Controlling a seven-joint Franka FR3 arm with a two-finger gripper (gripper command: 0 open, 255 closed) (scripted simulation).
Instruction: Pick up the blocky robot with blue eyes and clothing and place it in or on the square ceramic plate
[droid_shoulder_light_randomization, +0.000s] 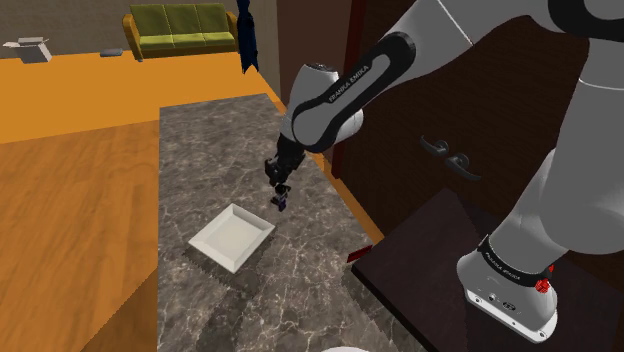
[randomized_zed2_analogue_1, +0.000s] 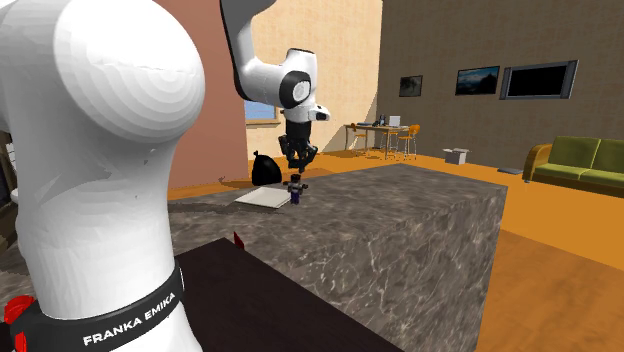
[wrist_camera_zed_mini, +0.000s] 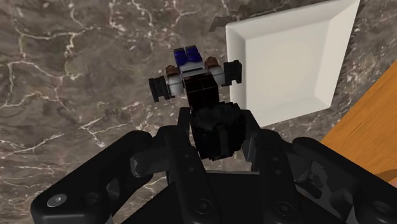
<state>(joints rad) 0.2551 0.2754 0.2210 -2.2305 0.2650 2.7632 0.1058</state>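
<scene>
A small blocky robot (wrist_camera_zed_mini: 194, 75) with blue legs, grey arms and a dark head hangs head-up in my gripper (wrist_camera_zed_mini: 216, 130), which is shut on its head. In the shoulder view the gripper (droid_shoulder_light_randomization: 280, 183) points straight down and the toy (droid_shoulder_light_randomization: 282, 202) sits just under it, very low over the dark marble counter (droid_shoulder_light_randomization: 200, 160); I cannot tell whether it touches. The white square plate (droid_shoulder_light_randomization: 232, 237) lies on the counter close beside the toy, toward the shoulder view's lower left. The second exterior view shows the toy (randomized_zed2_analogue_1: 296, 190) right next to the plate (randomized_zed2_analogue_1: 262, 198), below the gripper (randomized_zed2_analogue_1: 298, 165).
The counter's edge (droid_shoulder_light_randomization: 350, 215) runs close behind the toy, with dark cabinet doors (droid_shoulder_light_randomization: 440, 150) beyond. A black rounded object (randomized_zed2_analogue_1: 265, 170) stands past the plate. The dark stand top (droid_shoulder_light_randomization: 420, 270) lies at the lower right. Orange wood floor (droid_shoulder_light_randomization: 70, 200) borders the counter.
</scene>
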